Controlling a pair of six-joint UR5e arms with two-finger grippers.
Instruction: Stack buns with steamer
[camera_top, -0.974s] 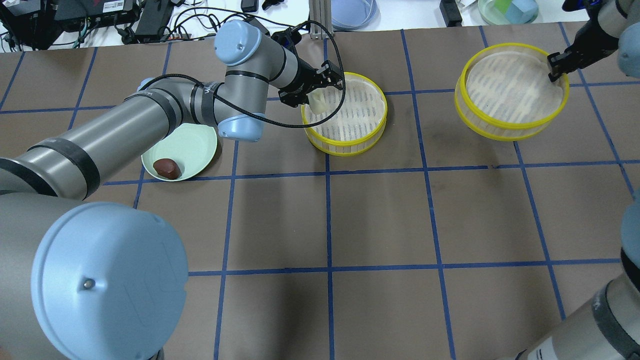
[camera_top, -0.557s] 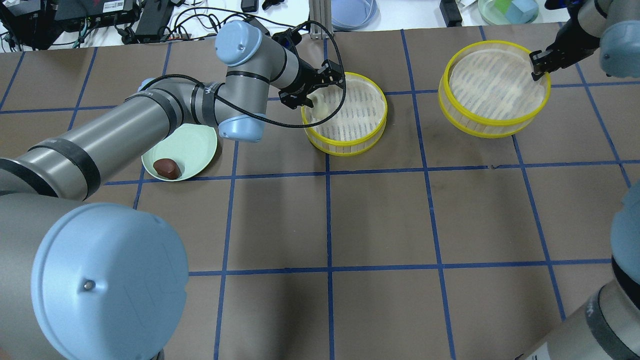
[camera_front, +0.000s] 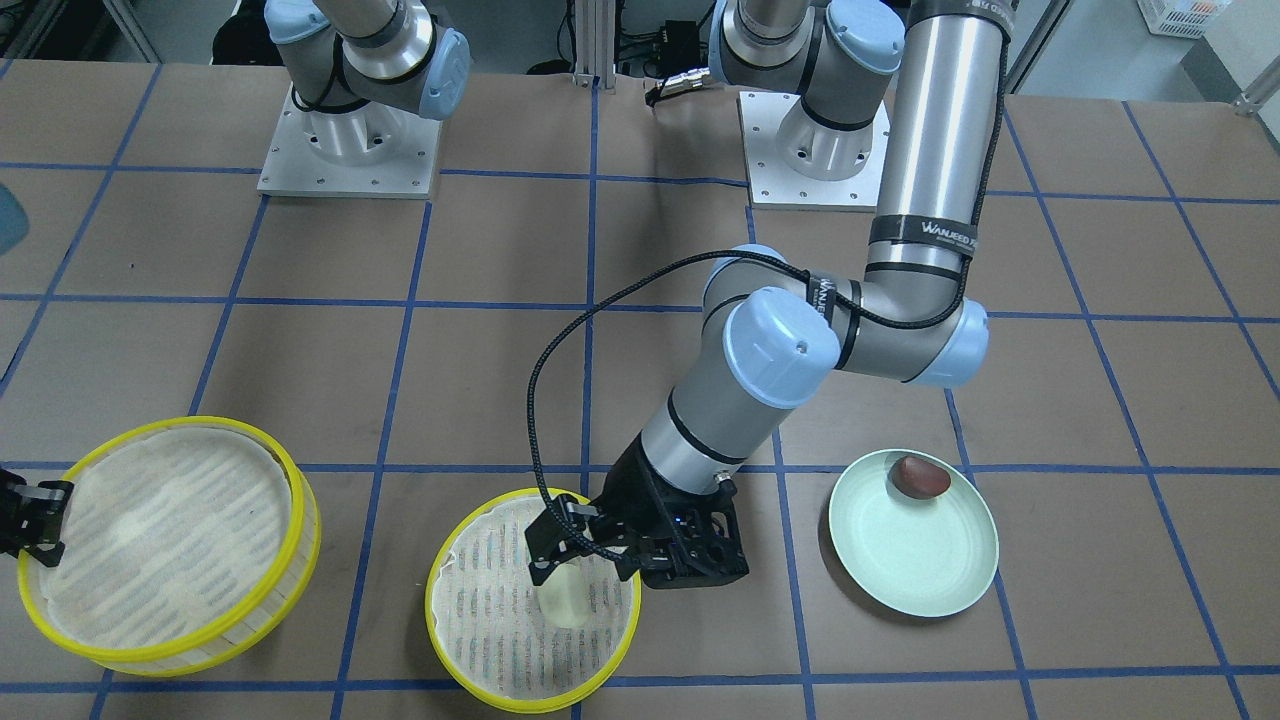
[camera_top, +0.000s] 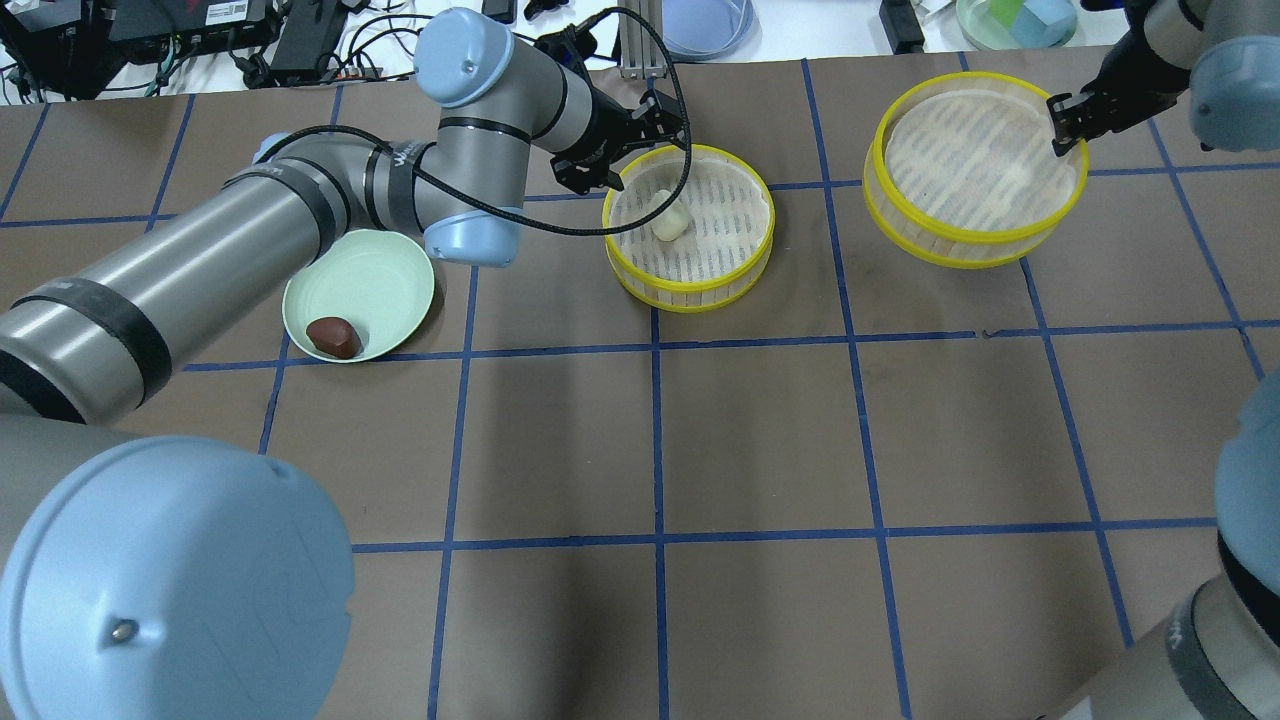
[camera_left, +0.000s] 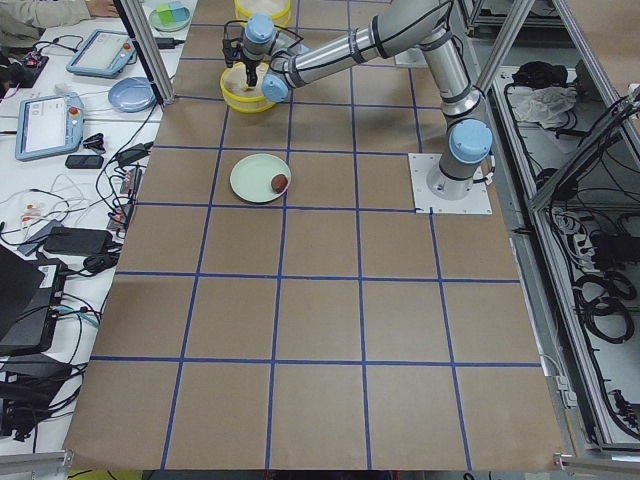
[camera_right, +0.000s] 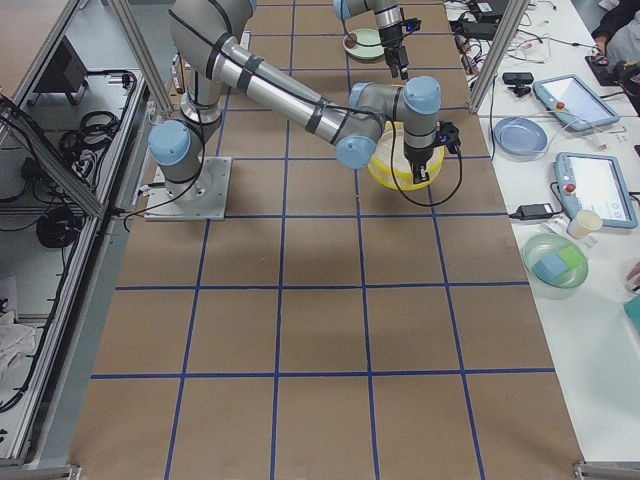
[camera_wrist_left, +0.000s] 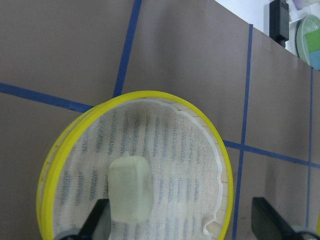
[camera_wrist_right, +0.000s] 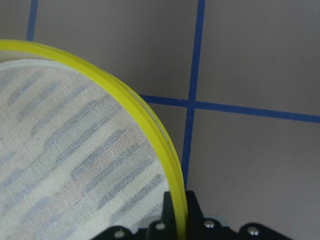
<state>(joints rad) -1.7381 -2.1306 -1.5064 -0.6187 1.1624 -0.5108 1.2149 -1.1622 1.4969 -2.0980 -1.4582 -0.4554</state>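
Left gripper (camera_wrist_left: 182, 225), jaws spread, hangs over the cream bun (camera_top: 668, 222) in the steamer tray (camera_top: 690, 295) by the far edge. Right gripper (camera_top: 1066, 122) pinches only the rim of the second tray (camera_top: 960, 250); it could tilt and slip. Brown bun (camera_top: 333, 337) sits on the green plate (camera_top: 390, 280).

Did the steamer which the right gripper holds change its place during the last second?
Yes. In the overhead view the held steamer has shifted left, away from the blue tape crossing and nearer the other steamer, which holds the white bun.
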